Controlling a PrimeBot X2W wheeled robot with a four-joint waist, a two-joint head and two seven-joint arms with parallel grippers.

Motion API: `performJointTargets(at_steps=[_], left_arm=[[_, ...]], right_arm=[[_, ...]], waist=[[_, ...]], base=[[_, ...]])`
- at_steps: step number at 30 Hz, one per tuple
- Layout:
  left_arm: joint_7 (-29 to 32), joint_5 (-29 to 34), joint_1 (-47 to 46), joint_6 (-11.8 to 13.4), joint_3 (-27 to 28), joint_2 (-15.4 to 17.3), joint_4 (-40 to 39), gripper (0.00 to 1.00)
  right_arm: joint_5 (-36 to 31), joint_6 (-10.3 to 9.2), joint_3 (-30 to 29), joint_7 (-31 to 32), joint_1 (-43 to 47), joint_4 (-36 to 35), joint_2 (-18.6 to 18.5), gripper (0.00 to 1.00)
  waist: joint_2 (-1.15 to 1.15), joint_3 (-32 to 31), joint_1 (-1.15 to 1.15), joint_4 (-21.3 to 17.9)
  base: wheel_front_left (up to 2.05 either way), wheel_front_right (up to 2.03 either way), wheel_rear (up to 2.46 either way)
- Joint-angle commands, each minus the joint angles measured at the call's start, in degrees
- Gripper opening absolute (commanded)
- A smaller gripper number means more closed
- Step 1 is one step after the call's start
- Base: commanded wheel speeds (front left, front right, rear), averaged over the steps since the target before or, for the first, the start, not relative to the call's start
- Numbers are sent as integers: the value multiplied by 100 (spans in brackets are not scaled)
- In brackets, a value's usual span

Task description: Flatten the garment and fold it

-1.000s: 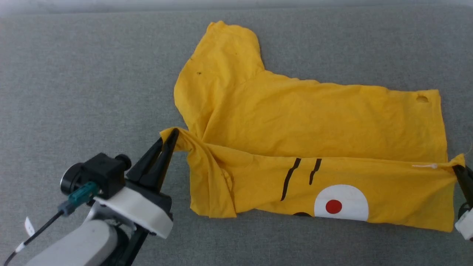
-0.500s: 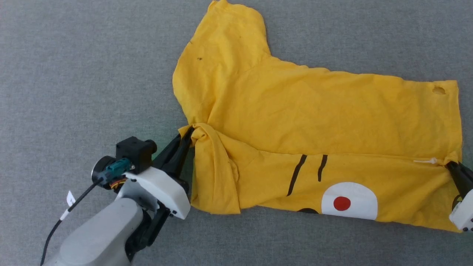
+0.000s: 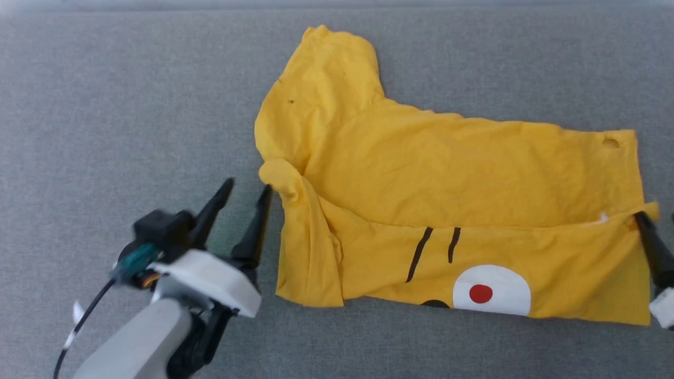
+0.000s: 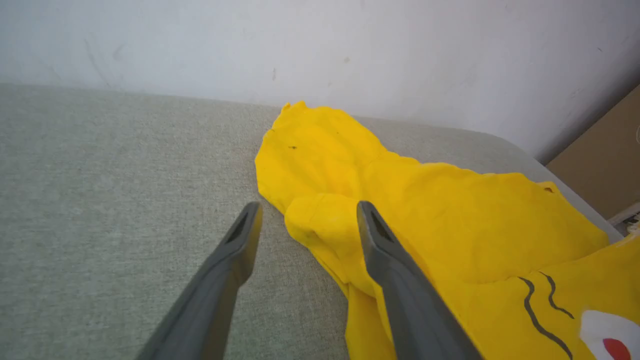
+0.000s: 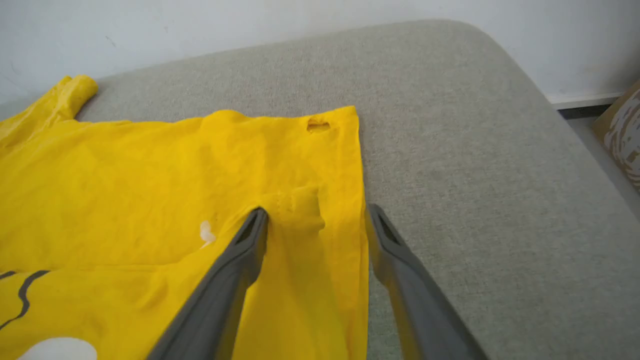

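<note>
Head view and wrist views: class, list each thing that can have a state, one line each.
garment: half folded, near flap turned over with the print up, wrinkled.
left gripper: open, holding nothing, beside the garment's bunched corner.
right gripper: open, the garment's corner lying loose between its two prongs.

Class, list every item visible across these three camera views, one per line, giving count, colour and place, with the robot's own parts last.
garment: one, bright yellow with a white patch, red dot and black lines, lying partly folded on the cushioned surface.
hole: one, near the garment's far right corner.
cushioned surface: one, grey, under the garment.
wall: one, white, behind the surface.
cardboard box: one, brown, at the left wrist view's right edge.
left end effector: one, dark fingers, open, beside the garment's left edge.
right end effector: one, dark fingers, open, at the garment's right edge.
</note>
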Motion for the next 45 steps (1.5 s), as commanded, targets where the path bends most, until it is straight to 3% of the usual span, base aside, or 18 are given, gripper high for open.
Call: performJointTargets(at_steps=[1,6,12,17,21,29,37,45], left_arm=[[-28,158,276,177,248,43,-242,100],[-32,1090,1355,681,1358,-272,-1327,100],[-32,2059,2375,756,1865,-783,-1882,100],[-33,2254,3090,449,2262,-1383,-1913,100],[-33,2415,3296,109,2489,-1618,-1792,100],[-33,2678,3422,-359,2810,-1946,-1720,100],[-33,2885,3433,-660,3027,-2198,-1710,100],[-33,3176,3430,-838,3070,-2246,-1748,100]], right_arm=[[-126,-5,-157,-124,133,-157,128,100],[-873,-5,-794,-719,469,-766,791,100],[-1599,-5,-1071,-1282,831,-1221,1537,100],[-1822,-5,-1204,-1265,1221,-1200,1830,100],[-2005,-5,-1267,-1116,1323,-1092,1859,100],[-1861,-5,-1209,-546,1492,-681,1870,100],[-1861,-5,-1193,-647,1392,-677,1871,100],[-1954,-5,-1146,-759,1331,-832,1871,100]], waist=[[0,-203,1,8],[0,-449,1,19],[0,-671,1,85],[0,-859,1,146],[0,-976,1,196],[0,-1092,1,263],[0,-983,1,229],[0,-927,1,185]], base=[[0,0,0],[0,0,0],[0,0,0],[0,0,0],[0,0,0],[0,0,0],[0,0,0],[0,0,0]])
